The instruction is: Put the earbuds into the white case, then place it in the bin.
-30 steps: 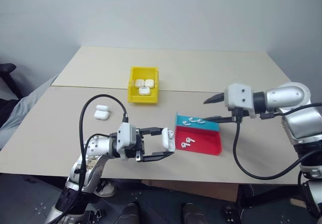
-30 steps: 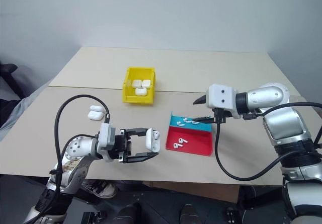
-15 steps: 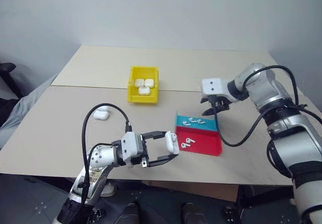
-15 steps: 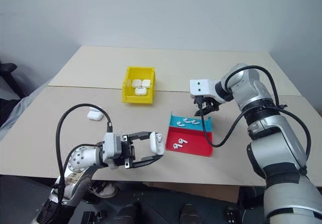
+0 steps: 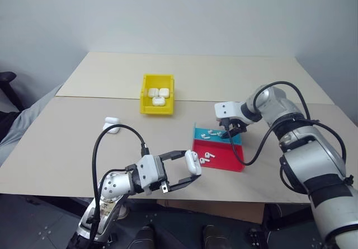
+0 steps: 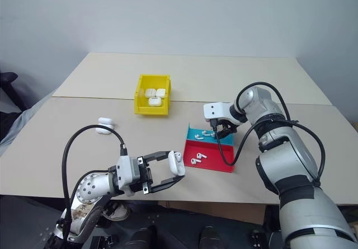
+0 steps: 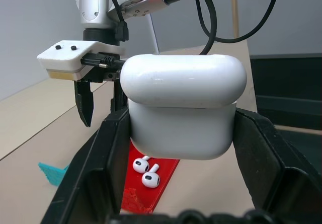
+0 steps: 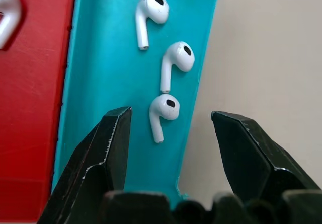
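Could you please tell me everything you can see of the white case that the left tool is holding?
The white case is a small, rounded, glossy plastic earbud case, pebble-shaped, with a seam between lid and body. Its lid appears open. The left tool is shut on it, one black finger on each side, holding it in the air by the table's near edge, just short of the red and teal tray. Only those fingers touch it.

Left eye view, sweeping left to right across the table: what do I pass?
Loose white case → yellow bin → white case in the left gripper → red and teal tray → right gripper over its teal half.
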Robot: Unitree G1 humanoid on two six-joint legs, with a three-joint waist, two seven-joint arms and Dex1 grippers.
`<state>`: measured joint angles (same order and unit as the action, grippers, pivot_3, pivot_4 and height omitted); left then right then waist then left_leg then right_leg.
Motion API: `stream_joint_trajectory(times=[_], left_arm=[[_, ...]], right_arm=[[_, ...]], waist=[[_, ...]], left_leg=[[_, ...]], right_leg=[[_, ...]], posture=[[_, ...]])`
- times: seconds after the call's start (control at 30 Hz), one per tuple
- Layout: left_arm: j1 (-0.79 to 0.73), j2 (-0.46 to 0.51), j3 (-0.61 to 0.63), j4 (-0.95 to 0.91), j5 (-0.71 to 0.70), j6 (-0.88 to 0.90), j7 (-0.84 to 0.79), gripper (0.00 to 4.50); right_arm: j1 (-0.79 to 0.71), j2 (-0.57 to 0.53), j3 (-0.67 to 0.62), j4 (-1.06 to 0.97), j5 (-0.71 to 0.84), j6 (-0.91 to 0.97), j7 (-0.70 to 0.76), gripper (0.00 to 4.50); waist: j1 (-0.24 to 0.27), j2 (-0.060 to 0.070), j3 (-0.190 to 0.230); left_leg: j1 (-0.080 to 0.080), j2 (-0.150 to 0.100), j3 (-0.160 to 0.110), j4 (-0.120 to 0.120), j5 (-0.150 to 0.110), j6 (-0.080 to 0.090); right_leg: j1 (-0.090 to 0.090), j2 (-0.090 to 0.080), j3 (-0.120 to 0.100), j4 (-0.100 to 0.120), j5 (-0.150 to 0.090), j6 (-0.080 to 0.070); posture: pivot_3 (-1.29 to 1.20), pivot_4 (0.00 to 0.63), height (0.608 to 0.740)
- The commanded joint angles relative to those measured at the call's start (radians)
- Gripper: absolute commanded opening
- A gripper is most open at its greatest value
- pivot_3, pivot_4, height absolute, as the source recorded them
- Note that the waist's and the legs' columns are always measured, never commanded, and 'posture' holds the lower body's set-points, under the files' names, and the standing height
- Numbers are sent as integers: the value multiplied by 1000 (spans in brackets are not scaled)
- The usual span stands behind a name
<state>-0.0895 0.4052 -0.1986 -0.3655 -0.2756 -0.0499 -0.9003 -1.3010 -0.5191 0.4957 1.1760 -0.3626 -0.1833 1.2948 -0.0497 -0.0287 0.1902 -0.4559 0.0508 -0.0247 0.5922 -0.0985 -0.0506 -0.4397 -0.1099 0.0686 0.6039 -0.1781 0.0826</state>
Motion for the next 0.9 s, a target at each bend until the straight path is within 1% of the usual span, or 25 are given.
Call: stream_joint_trajectory(times=[0.03,0.2,0.3,0.33,0.83,0.9], left_arm=[[2,5,-4,-48,-1,-22,12,2764],[-8,14,5,-39,-10,-14,11,2764],[-14,27,4,-38,-6,-8,7,2764],[-14,30,4,-41,-7,-7,7,2764],[-15,61,9,-48,-24,-7,-3,2764],[-12,66,9,-53,-23,-1,-3,2764]], right_arm=[[-31,4,-30,14,0,-16,-7,3026],[-32,15,-41,33,2,-19,-9,3026],[-27,22,-45,40,-5,-20,-31,2420],[-24,23,-46,41,-8,-19,-45,2116],[-22,53,-65,58,-9,-25,-76,2116],[-24,58,-69,66,-4,-15,-61,2116]], waist=[[-1,0,0],[-6,0,0],[-10,0,0],[-12,0,0],[-22,0,0],[-22,0,0]], left_leg=[[0,0,0,0,0,0],[1,0,0,0,0,0],[2,0,-1,0,0,0],[2,0,-1,0,0,0],[3,0,-1,0,1,1],[3,0,-1,0,1,1]], right_leg=[[0,0,0,0,0,0],[0,0,0,4,-1,-1],[-1,0,0,5,-1,-1],[0,0,0,6,-1,-1],[0,0,0,7,-1,-1],[0,0,0,7,-1,-1]], posture=[[0,150,740],[0,150,740],[0,150,740],[0,150,740],[0,150,740],[0,150,740]])
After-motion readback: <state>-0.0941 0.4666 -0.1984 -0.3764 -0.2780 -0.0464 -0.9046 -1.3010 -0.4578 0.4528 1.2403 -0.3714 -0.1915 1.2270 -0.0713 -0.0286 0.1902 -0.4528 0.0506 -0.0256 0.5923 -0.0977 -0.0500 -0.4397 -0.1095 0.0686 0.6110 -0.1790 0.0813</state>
